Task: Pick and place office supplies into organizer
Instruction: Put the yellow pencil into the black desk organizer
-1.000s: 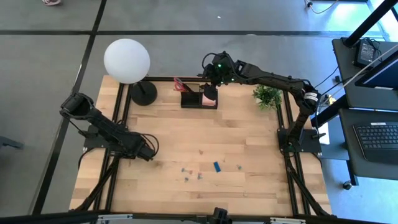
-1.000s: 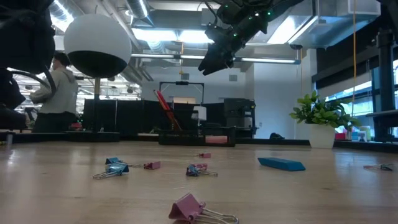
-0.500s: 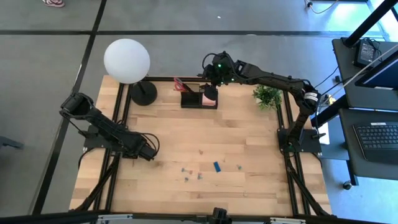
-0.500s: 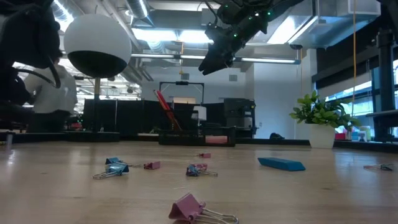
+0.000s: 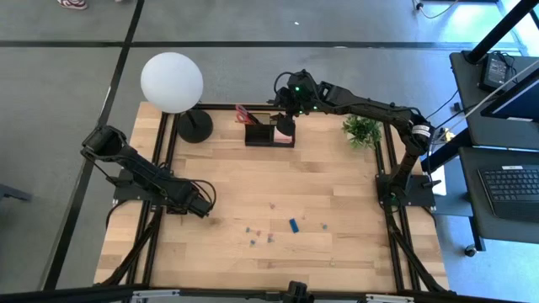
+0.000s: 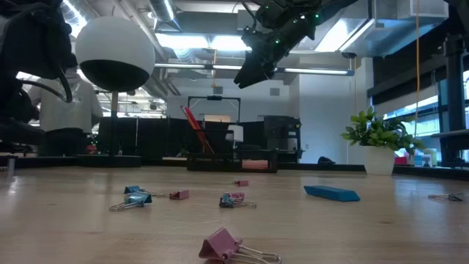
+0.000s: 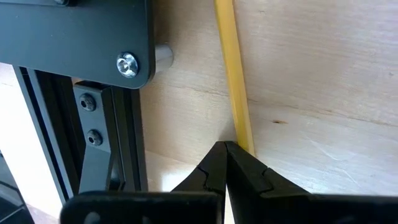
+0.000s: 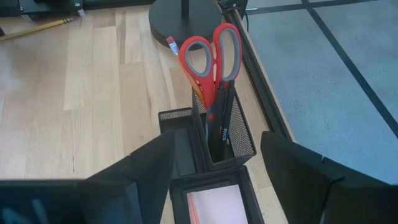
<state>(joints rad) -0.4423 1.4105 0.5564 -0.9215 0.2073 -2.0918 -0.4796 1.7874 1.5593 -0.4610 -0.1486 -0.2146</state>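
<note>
Black organizer (image 8: 214, 168) directly beneath right hand (image 8: 214, 171)

My wooden table (image 5: 337, 177) carries a lamp with a white globe (image 5: 172, 82) on a round black base (image 5: 194, 126) at its far left corner, and a small green potted plant (image 5: 362, 130) near its far right edge. A person (image 6: 66, 110) stands in the room behind.

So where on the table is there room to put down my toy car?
Bare wood lies between the organizer and the clips, and along the table's front edge. It is crowded around the clips and blue block, and at the back by the lamp base and plant.
</note>
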